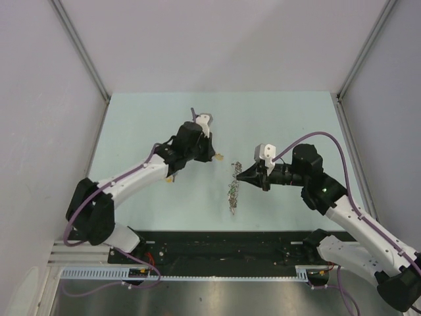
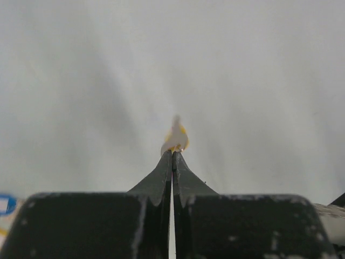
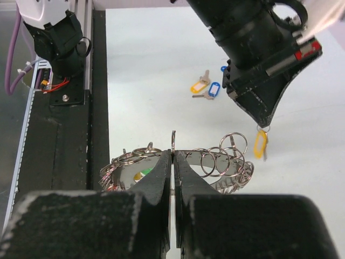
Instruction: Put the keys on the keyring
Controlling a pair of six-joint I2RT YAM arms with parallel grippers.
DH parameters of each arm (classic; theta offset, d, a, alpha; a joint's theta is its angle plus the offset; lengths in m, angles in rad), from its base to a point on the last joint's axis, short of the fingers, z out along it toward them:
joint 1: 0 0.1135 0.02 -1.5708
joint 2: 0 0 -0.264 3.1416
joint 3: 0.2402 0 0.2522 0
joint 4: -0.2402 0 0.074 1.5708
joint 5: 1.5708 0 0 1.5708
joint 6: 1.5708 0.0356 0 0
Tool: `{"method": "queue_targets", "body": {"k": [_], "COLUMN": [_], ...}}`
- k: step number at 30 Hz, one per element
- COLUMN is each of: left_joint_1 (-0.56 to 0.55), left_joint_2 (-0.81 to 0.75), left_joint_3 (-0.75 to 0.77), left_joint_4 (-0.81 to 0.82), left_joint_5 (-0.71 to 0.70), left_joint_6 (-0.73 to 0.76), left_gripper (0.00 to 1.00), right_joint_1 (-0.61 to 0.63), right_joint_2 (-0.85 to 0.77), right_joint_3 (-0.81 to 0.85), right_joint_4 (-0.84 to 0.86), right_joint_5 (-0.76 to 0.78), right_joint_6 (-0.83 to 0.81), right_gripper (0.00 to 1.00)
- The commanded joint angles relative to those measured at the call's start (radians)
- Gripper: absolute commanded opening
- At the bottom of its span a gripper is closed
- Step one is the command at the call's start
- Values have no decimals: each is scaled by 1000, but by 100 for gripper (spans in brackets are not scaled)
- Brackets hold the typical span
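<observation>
The keyring [image 3: 226, 164], a metal ring hung with many small split rings and keys, hangs on edge above the table [image 1: 283, 118]. In the top view the keyring [image 1: 233, 191] is at the middle. My right gripper [image 3: 173, 154] is shut on one small ring of it; in the top view my right gripper [image 1: 239, 175] is at its far end. My left gripper [image 1: 214, 157] is shut on a yellow-tagged key [image 3: 260, 144], held above the table just left of the keyring. The same tag [image 2: 175, 139] sticks out of my left gripper [image 2: 172, 154] in the left wrist view.
Loose keys lie on the table left of the keyring: one with a yellow tag [image 3: 198, 86] and one with a blue tag [image 3: 214, 89]. A blue tag [image 2: 6, 205] shows at the left edge of the left wrist view. The black base rail [image 1: 223, 247] runs along the near edge.
</observation>
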Motion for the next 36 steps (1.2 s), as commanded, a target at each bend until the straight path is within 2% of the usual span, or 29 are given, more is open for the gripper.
{"method": "queue_targets", "body": {"k": [1,8,15,16,20,25,26,30,36], "left_joint_1": [-15,-32,-64,-65,-81,-96,-104,-130,-151], "left_joint_2": [-121,-217,-158,-157,-206,-264,-270,-261,-149], "left_joint_3": [-77,-276,-341,-344,-399,-413,-403,-354,-283], "left_joint_4": [223,349,399,392,377,262,178,37,15], "left_joint_5": [15,18,13,-28,-63,-109,-140,-223,-219], "left_joint_6": [55,86,75,76,79,67,67,75,86], "left_gripper": [0,0,0,0,1,0,0,0,0], "right_joint_1": [0,2,2,3,2,0,0,-3,-9], "right_joint_2": [-60,-87,-106,-113,-121,-116,-115,-112,-116], "right_joint_3": [17,19,17,17,19,14,11,5,2], "right_joint_4": [56,45,10,4,-18,-16,-12,-4,-6], "right_joint_5": [43,77,96,97,112,109,109,105,106], "right_joint_6": [13,13,15,13,7,5,5,7,7], "right_gripper": [0,0,0,0,0,0,0,0,0]}}
